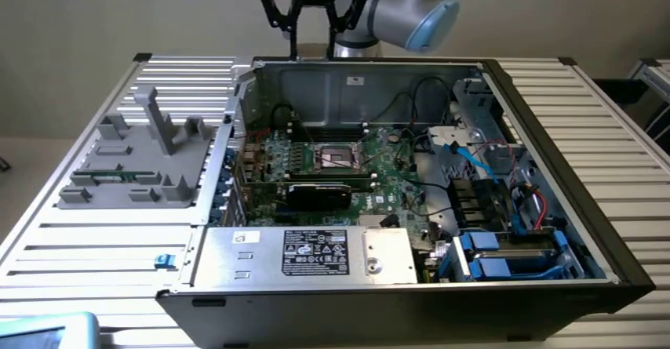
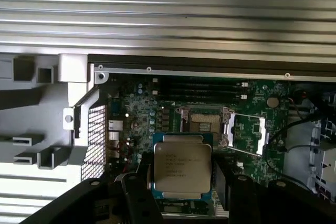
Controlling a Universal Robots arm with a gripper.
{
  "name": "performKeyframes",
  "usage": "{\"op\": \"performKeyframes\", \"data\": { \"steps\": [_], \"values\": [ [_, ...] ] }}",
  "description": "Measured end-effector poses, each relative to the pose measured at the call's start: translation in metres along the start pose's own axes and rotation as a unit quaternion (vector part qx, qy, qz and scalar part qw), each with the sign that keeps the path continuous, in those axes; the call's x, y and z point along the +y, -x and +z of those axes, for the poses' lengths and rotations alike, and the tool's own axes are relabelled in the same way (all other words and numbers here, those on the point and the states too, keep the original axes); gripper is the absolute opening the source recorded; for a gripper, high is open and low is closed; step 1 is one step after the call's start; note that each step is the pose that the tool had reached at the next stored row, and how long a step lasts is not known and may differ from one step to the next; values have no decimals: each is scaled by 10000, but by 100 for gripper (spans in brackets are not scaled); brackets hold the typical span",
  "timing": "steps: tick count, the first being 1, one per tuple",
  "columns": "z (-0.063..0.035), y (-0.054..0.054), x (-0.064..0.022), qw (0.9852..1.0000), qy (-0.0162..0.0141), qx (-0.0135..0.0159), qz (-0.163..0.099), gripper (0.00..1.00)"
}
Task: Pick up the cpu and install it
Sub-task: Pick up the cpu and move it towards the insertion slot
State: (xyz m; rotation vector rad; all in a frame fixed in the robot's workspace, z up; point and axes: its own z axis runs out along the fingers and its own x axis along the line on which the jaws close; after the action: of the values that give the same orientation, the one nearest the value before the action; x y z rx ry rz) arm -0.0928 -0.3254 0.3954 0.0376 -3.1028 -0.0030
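The cpu (image 2: 182,167), a flat square chip with a shiny silver-grey top and printed lettering, sits between my gripper's (image 2: 182,184) two black fingers (image 2: 137,184), which are shut on its sides. In the exterior view my gripper (image 1: 312,21) hangs high over the back wall of the open computer case (image 1: 544,114). The dark square socket (image 1: 340,158) lies on the green motherboard (image 1: 393,180) well below it. In the wrist view the socket (image 2: 201,123) stands open, its metal frame (image 2: 247,134) flipped to one side, a little beyond the held chip.
A grey fixture (image 1: 136,161) with upright posts and a green memory stick (image 1: 110,178) lies at the exterior view's left on the slatted metal table (image 1: 84,247). Inside the case are a power supply (image 1: 304,251), a black card (image 1: 319,194), cables and blue drive bays (image 1: 503,256).
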Motion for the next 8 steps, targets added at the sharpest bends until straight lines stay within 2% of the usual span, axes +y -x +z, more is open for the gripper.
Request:
{"op": "performKeyframes", "data": {
  "steps": [8],
  "values": [
    [11,207,11,10000,0,0,9,56]
  ]
}}
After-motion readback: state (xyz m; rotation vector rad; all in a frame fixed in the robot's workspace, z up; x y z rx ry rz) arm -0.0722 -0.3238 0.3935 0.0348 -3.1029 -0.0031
